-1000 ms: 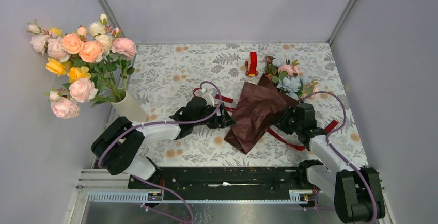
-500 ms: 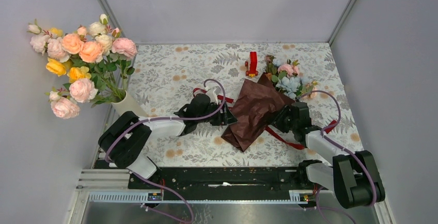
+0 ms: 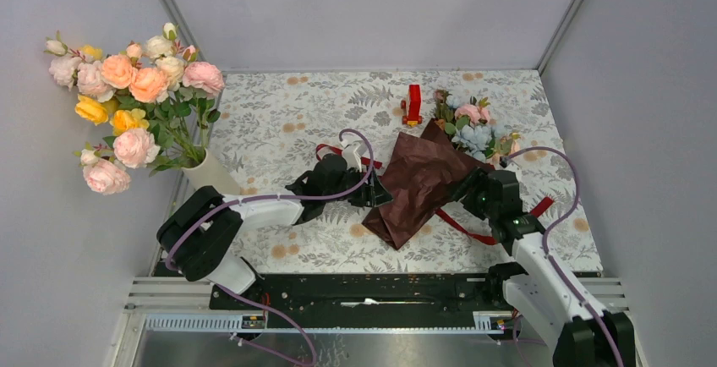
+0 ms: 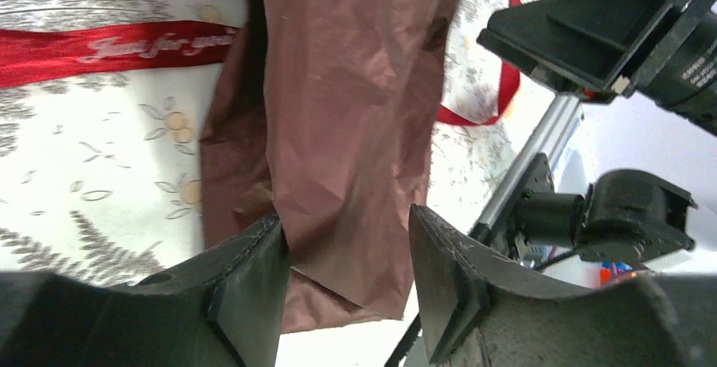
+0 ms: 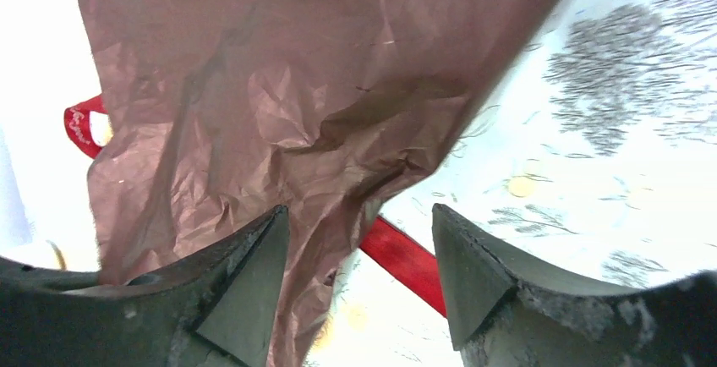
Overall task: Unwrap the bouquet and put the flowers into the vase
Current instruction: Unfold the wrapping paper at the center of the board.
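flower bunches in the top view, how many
2: the rose bunch stands in the white vase at the left edge; the small bouquet lies in dark red paper right of centre.

Shows plain pale grey walls (image 3: 363, 12) on three sides, joined by slim metal corner posts (image 3: 173, 12). Carries, over the bench (image 3: 279, 105), a white cloth (image 3: 254, 130) printed with grey ferns and orange dots. Ends nearside at a metal rail (image 3: 363, 320). Lit evenly, softly.

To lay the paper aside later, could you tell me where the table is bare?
Bare cloth lies at the far left, between the vase of roses and the red upright object, and along the near edge, this side of the left gripper. Crowded: centre-right, where bouquet, ribbon and right gripper meet.
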Robot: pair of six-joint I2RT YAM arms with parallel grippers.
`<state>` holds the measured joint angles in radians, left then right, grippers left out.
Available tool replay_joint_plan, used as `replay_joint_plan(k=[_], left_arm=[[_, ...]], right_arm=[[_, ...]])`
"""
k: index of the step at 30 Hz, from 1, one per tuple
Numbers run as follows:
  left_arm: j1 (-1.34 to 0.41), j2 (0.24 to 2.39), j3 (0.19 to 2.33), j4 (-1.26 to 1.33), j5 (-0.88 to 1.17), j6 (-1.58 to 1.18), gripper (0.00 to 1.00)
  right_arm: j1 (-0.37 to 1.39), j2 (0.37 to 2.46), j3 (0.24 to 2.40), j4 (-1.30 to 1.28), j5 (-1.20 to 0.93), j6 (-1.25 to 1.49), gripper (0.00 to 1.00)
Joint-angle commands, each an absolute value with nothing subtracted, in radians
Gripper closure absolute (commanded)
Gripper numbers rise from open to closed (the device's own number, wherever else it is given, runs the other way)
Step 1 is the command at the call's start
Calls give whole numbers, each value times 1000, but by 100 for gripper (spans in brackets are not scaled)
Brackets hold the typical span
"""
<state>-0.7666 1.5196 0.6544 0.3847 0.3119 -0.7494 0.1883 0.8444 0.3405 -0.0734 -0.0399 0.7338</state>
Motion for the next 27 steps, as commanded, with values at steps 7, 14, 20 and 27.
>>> replay_joint_plan(k=[7,14,20,27], left_arm=[[-879,1450,723,433,346,-660,47],[-1007,1457,759,459,350,-621,47],[-1143,1533,826,459,344,-580,46],[-1270,1637,895,419,325,-503,37]], right_arm=[[193,528,500,-486,234,605,24],[193,480,650,-609,216,567,19],[193,490,743,-654,130,558,15],[193,527,785,-672,61,555,13]])
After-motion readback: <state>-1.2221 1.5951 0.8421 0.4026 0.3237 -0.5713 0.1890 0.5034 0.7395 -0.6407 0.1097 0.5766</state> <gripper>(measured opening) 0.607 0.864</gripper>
